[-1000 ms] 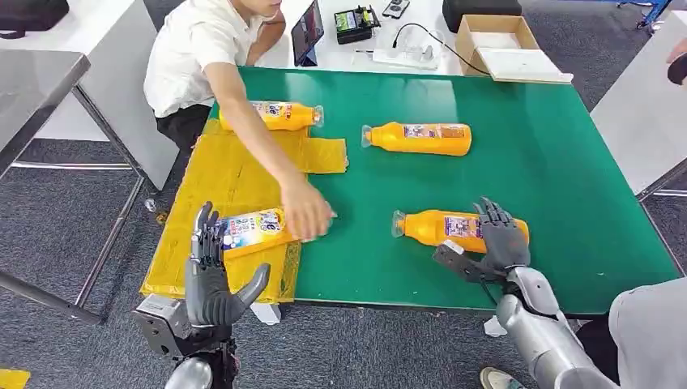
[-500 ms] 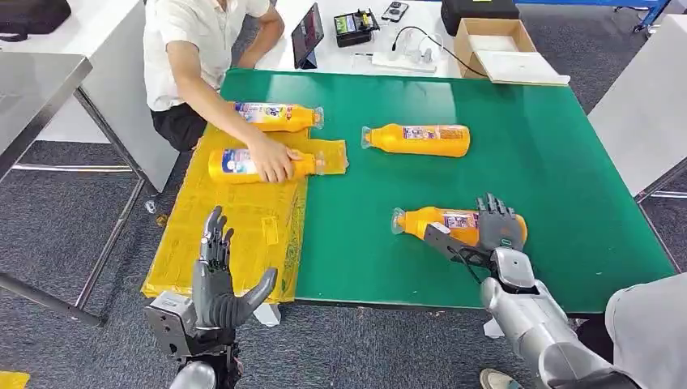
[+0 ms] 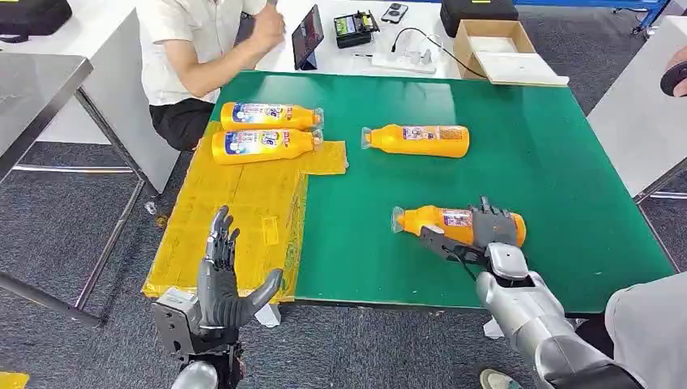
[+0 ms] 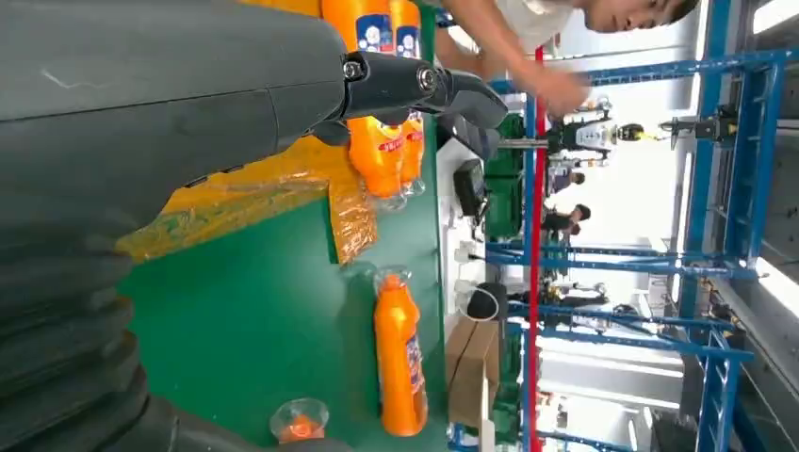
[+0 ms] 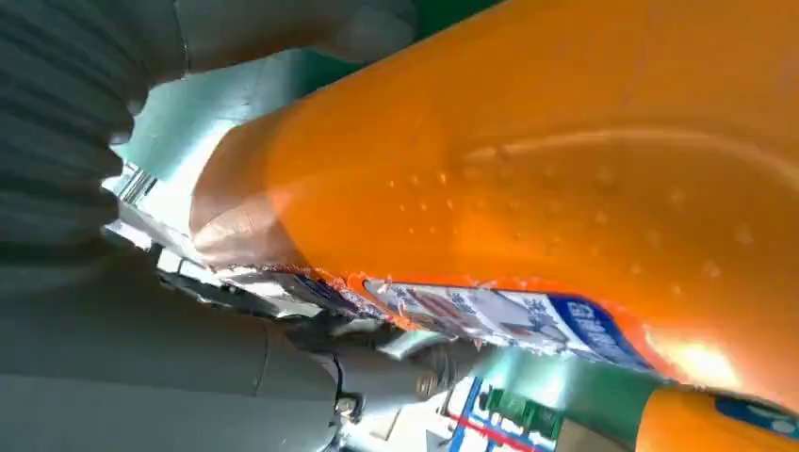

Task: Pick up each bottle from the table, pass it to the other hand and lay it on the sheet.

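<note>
**Right hand closing on the near bottle**

Head view: four orange bottles in all. Two lie side by side on the yellow sheet (image 3: 243,203); a third (image 3: 417,139) lies on the green table (image 3: 551,162) beyond the sheet's edge. The near bottle (image 3: 454,224), further from the sheet, has the right hand (image 3: 486,235) draped over it, fingers wrapping its body. The left hand (image 3: 223,284) waits empty, fingers spread.

Left wrist view: the sheet's two bottles and the third.

Right wrist view: bottle close against the palm. A loose wrap could let it roll away.

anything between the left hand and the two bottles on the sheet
Nothing: in the head view, bare yellow sheet runs from the left hand to the two bottles.
</note>
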`<move>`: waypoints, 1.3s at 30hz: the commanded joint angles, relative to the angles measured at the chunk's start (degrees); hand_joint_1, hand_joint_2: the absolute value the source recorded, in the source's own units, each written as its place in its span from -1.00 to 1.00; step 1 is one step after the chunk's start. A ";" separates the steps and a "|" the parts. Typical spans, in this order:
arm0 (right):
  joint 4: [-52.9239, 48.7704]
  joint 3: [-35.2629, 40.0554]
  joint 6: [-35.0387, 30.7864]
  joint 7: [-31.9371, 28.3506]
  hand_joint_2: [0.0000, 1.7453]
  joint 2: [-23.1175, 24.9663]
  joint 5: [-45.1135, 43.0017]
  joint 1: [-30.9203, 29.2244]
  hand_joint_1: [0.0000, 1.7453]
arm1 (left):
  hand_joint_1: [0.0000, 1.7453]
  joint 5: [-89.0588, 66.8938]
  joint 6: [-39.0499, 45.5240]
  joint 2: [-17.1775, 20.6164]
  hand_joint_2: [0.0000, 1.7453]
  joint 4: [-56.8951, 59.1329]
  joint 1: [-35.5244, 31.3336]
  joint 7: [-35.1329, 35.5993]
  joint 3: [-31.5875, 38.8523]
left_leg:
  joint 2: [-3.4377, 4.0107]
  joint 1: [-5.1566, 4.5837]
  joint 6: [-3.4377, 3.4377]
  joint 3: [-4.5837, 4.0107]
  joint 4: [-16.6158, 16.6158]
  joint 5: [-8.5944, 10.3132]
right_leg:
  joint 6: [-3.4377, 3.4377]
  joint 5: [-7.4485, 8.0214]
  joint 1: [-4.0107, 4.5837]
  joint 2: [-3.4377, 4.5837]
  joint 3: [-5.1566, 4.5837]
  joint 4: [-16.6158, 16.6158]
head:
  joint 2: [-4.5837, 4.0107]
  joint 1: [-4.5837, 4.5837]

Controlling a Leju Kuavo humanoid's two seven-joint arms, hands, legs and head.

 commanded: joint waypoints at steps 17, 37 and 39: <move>1.16 -15.31 1.97 -35.08 1.00 -1.53 -27.82 10.90 1.00 | -1.00 3.43 1.10 2.59 1.00 2.06 -1.06 -2.68 -1.52 | -0.09 0.04 0.07 0.51 -0.15 -0.11 | -0.12 -0.08 0.09 -0.17 0.57 -0.32 | 0.00 0.00; -35.27 1.61 1.26 -31.12 1.00 4.33 -40.93 17.10 1.00 | -1.00 22.23 -3.93 3.13 1.00 10.10 -1.50 7.15 -6.52 | 0.69 0.16 0.03 1.28 -0.12 -0.50 | -0.21 -0.07 0.26 0.51 1.05 -0.30 | 0.00 0.02; -33.24 2.90 1.25 -30.79 1.00 6.24 -43.09 14.66 1.00 | -1.00 22.11 -6.87 4.37 1.00 11.24 -2.93 6.58 -8.53 | 0.90 0.09 -0.01 0.92 -0.10 -0.48 | -0.22 -0.08 0.16 0.74 0.64 -0.11 | 0.00 0.04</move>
